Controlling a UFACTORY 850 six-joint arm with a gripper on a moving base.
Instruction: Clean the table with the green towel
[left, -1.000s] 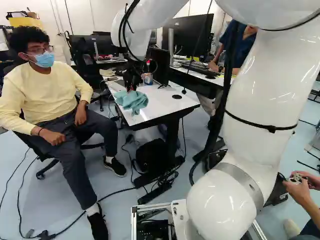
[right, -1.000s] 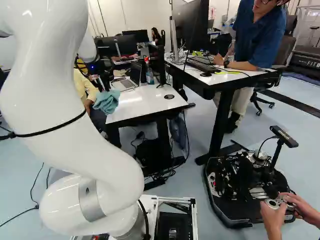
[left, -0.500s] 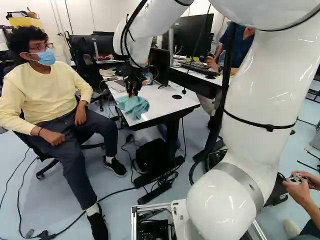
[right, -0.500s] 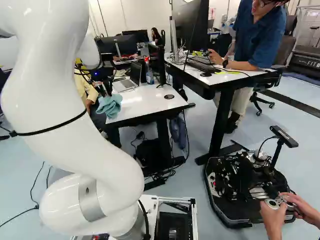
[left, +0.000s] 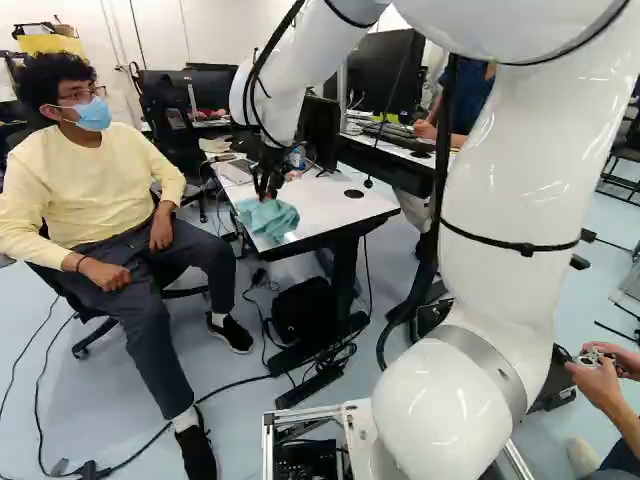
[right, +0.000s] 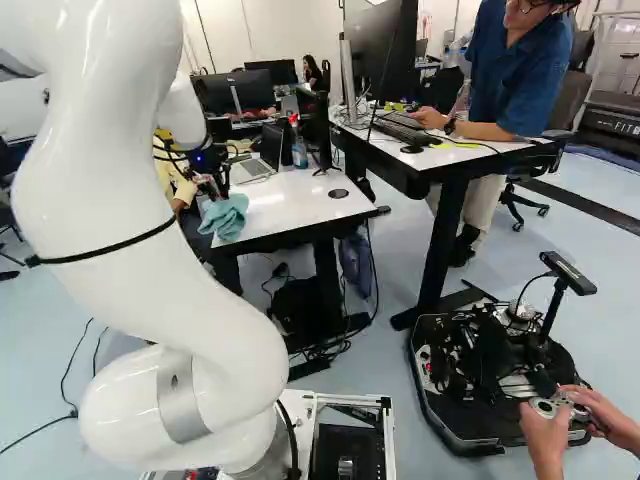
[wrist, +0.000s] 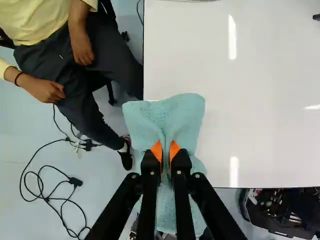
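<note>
In the left base view, the fingers (left: 264, 184) point down at the green towel (left: 268, 218), which is at the near left corner of the white worktop (left: 335, 208). A seated person (left: 95, 190) is beside that corner.

In the right base view, a laptop (right: 252, 170) and a bottle (right: 299, 152) stand on the worktop beyond the towel.

In the wrist view, the fingers (wrist: 174, 151) are nearly together, pinching a fold of the towel, which spreads ahead of and beneath them, partly beyond the worktop's edge.
</note>
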